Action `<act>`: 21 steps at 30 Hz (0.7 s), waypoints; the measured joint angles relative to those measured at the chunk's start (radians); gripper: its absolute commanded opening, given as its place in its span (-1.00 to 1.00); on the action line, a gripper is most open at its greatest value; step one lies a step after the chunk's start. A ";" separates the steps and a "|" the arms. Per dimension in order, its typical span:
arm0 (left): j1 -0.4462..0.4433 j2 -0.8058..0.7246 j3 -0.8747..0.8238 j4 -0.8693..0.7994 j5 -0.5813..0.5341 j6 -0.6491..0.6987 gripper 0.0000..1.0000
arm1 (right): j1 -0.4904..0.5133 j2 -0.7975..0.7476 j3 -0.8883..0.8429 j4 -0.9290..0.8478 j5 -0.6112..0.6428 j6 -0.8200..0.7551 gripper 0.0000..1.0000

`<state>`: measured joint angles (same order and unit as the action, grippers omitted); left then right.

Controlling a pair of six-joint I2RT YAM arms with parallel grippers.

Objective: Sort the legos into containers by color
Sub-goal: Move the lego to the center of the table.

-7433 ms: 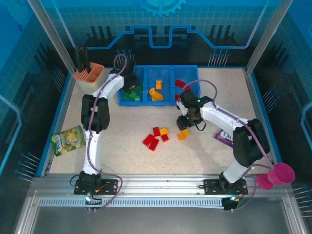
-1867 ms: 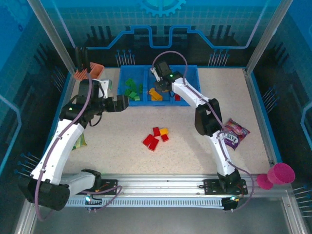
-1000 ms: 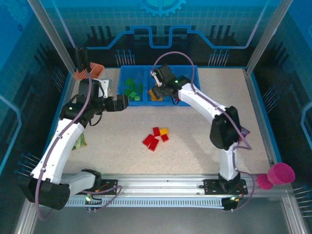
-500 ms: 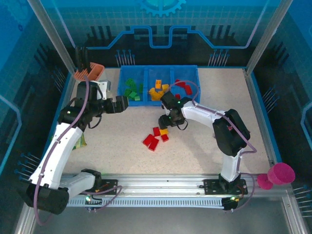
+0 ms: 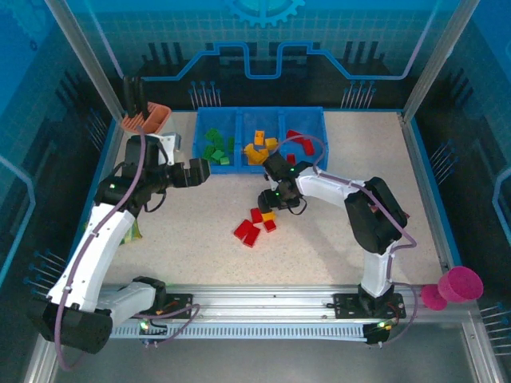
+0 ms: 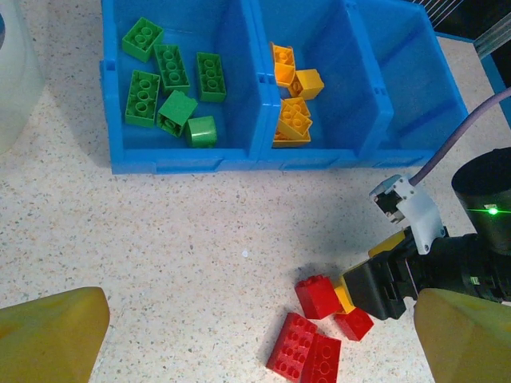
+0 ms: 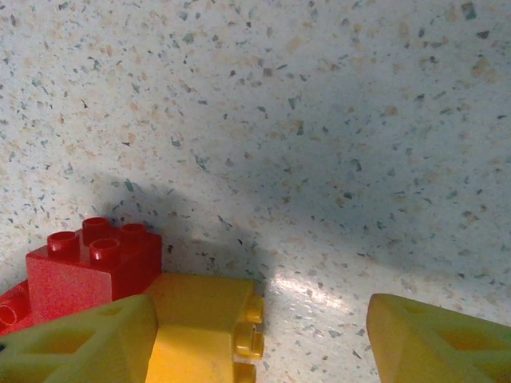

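— Where do the legos lie?

— Most are in the blue tray at the far side of the table. The green legos are in its left compartment, the orange-yellow legos in the middle one, and the red legos in the right one.

— Any loose ones?

— A small cluster lies on the table, on the near side of the tray and about mid-table. It is four red bricks and one yellow lego, packed close. The yellow lego touches the red brick beside it.

— What is the right gripper doing?

— The right gripper is low over that cluster with its jaws apart. In the wrist view the yellow lego lies between the fingers, against one of them. A clear gap of bare table separates it from the other finger, so nothing is clamped.

— And the left gripper?

— The left gripper hangs above the table just beside the tray's near-left corner. Its jaws are spread wide and hold nothing. Its own camera looks down past the two yellow fingertips onto the tray and the loose cluster.

— Anything else around?

— A beige cup with an orange insert stands at the far left. A pink cup is at the near right, past the table's edge.
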<state>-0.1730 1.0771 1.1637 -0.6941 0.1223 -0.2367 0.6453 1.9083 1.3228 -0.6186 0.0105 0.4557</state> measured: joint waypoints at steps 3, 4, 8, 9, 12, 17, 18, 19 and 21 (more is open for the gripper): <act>0.000 0.000 -0.004 0.001 0.003 0.000 0.98 | 0.003 0.001 0.000 0.000 0.001 0.000 0.42; 0.000 -0.001 -0.004 0.002 0.005 0.000 0.99 | 0.003 0.001 0.000 0.000 0.002 0.000 0.42; 0.000 -0.006 -0.004 0.003 0.006 0.000 0.99 | 0.005 0.001 0.000 0.000 0.003 0.000 0.42; 0.000 -0.006 -0.004 0.003 0.006 0.000 0.99 | 0.007 0.001 0.000 0.000 0.004 0.000 0.42; 0.000 -0.007 -0.004 0.003 0.006 0.000 0.98 | 0.018 0.002 0.000 -0.001 0.003 0.000 0.43; 0.000 -0.007 -0.004 0.004 0.007 0.000 0.98 | 0.047 0.002 -0.002 0.000 0.000 0.012 0.43; 0.000 -0.007 -0.004 0.004 0.007 0.000 0.98 | 0.051 0.002 -0.004 0.001 -0.003 0.016 0.43; 0.000 -0.007 -0.005 0.004 0.007 0.000 0.98 | 0.055 0.001 -0.006 0.003 -0.005 0.018 0.43; 0.000 -0.008 -0.008 0.010 0.007 0.000 0.99 | 0.059 0.001 -0.006 0.004 -0.011 0.020 0.45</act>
<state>-0.1730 1.0691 1.1553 -0.6842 0.1291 -0.2371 0.7044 1.9095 1.3163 -0.6147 -0.0006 0.4759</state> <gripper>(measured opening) 0.992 0.718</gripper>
